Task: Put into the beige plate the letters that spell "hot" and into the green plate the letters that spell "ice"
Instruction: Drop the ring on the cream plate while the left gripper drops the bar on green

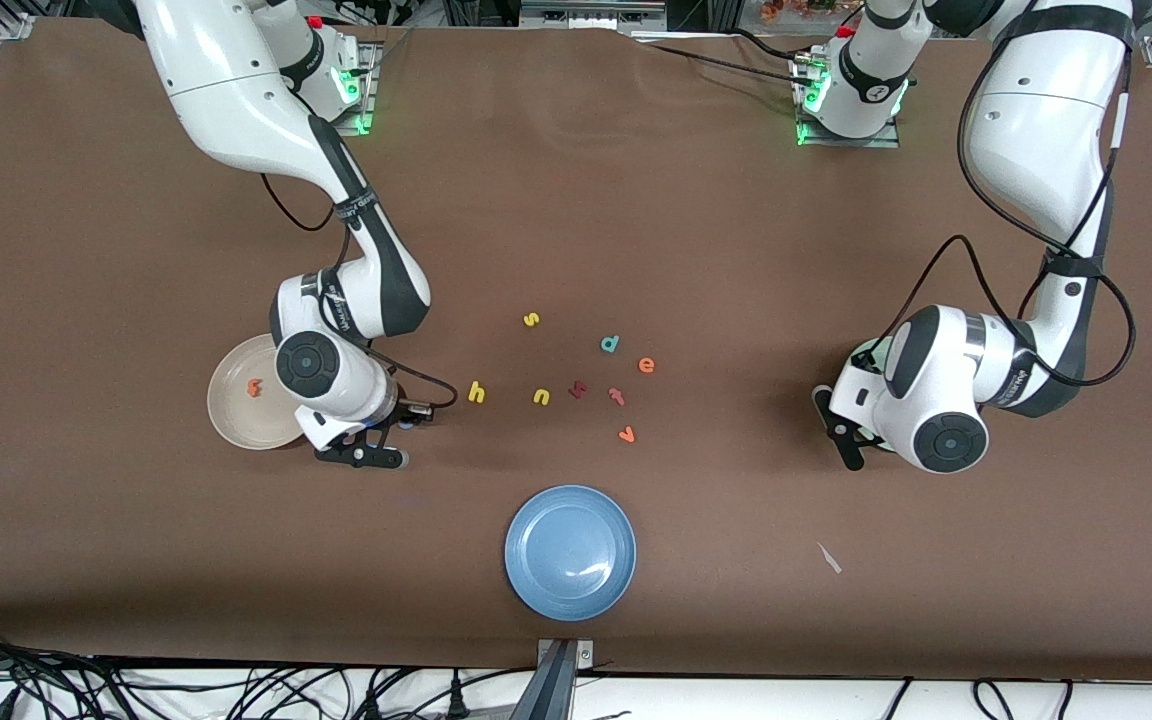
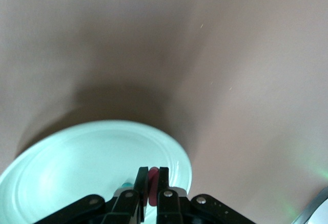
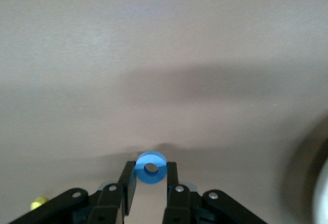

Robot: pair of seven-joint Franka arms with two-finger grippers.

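Toward the right arm's end of the table (image 1: pixel 136 560), the right gripper (image 3: pixel 150 183) hangs just beside the beige plate (image 1: pixel 236 410), its fingers (image 3: pixel 126 180) clamped on the blue "o" (image 3: pixel 151 167). An orange "t" (image 1: pixel 253 388) lies in that plate. Toward the left arm's end, the left gripper (image 2: pixel 149 185) is over the rim of the green plate (image 2: pixel 66 167), fingers pinching the dark red "i" (image 2: pixel 152 175), with a teal letter (image 2: pixel 126 184) lying in the plate. Near the table's middle lie the yellow "h" (image 1: pixel 476 392) and the orange "e" (image 1: pixel 646 365), among a yellow "n" (image 1: pixel 541 397) and a teal "d" (image 1: pixel 610 344). A blue plate (image 1: pixel 570 552) sits near the front edge.
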